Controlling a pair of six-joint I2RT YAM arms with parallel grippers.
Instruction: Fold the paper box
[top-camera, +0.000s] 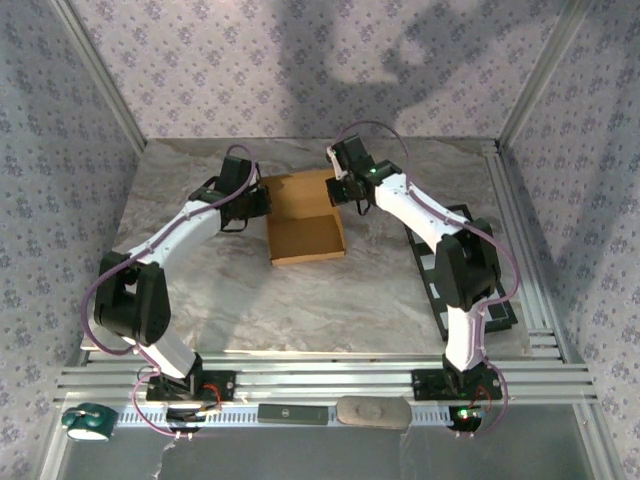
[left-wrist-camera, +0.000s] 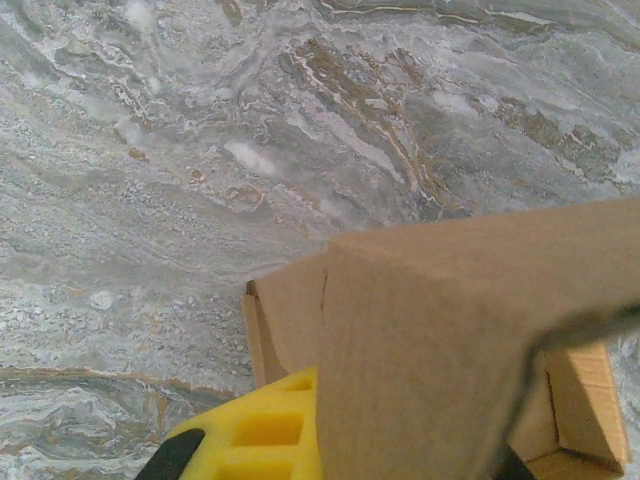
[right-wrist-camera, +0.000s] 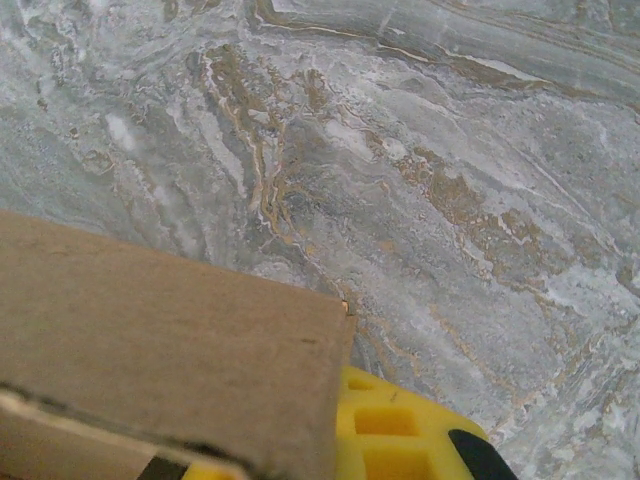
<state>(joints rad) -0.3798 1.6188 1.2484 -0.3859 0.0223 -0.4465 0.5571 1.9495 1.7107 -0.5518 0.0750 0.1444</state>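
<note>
1. The left arm (top-camera: 175, 232) reaches to the far left side of the paper box (top-camera: 305, 240). The box sits on the table (top-camera: 300, 310), in the middle and toward the back.
2. The left fingers (left-wrist-camera: 258, 440) are pinched tight on a brown flap of the box. The flap stands up and bends over the yellow finger.
3. The box has a shallow tray part in front and another brown part behind it. The fold runs between the two.
4. The right arm (top-camera: 420, 215) comes in from the right. The right fingers (right-wrist-camera: 400, 440) are pinched tight on the box's far right edge.
5. I think the step is folding the back part up and over the tray. To do it well, both arms should lift together at the same speed, so the card does not twist.
6. The fingers should swing in a round path toward the tray. A hard straight pull could rip the thin card or make it slip out.
7. The tray may slide on the smooth table. Go slowly, and let go only when the fold lies flat.
</note>
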